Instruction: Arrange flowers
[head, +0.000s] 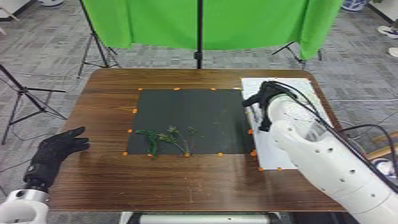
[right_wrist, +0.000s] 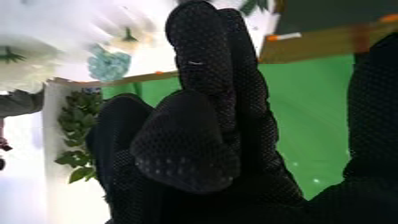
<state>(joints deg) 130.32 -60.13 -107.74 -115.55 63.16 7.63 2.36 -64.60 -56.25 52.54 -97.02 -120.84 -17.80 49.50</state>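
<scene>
The robot's left hand (head: 60, 148) is held above the left edge of the brown wooden table (head: 178, 192), released, its fingers loosely extended and grasping nothing. The right hand (head: 265, 94) is over the white sheet (head: 276, 152) on the table's right side, towards the far end; whether it is clenched or grasping something cannot be told. A dark mat (head: 188, 115) lies in the middle of the table, to the left of the sheet, with orange markers (head: 220, 154) around its border. On the mat's near left part lie green sprigs: a deeper green one (head: 153, 143) to the left and thin-stemmed, lighter ones (head: 174, 139) just beside it, their stems pointing towards the near edge. In the right wrist view, white flowers (right_wrist: 34, 67), a cream flower (right_wrist: 131, 34) and a pale blue flower (right_wrist: 108, 63) are near the right hand, and leafy greenery (right_wrist: 78, 127) is there too. Past the table's far edge hangs a green cloth (head: 253, 25), with a black stand (head: 93, 37) towards the left.
</scene>
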